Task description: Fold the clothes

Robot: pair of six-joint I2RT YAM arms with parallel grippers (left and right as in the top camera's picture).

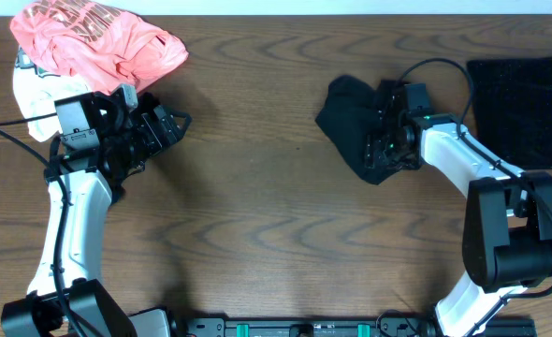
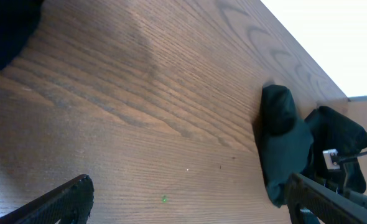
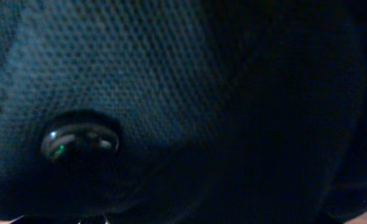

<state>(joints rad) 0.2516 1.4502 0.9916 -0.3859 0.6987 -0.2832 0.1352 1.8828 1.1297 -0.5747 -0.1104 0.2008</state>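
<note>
The black garment fills the right wrist view, its dark mesh pressed close against the lens. Overhead it sits bunched in a heap right of the middle of the counter, toward the far edge. The right tool is buried in it; I cannot tell whether it pinches cloth. The left tool hangs wide apart and empty near the left edge, beside a pink garment and a white garment in the far left corner. A flat black cloth lies at the right edge. The mesh is probably light, limp and slippery, so a hem or corner looks a better hold than the bunched middle.
</note>
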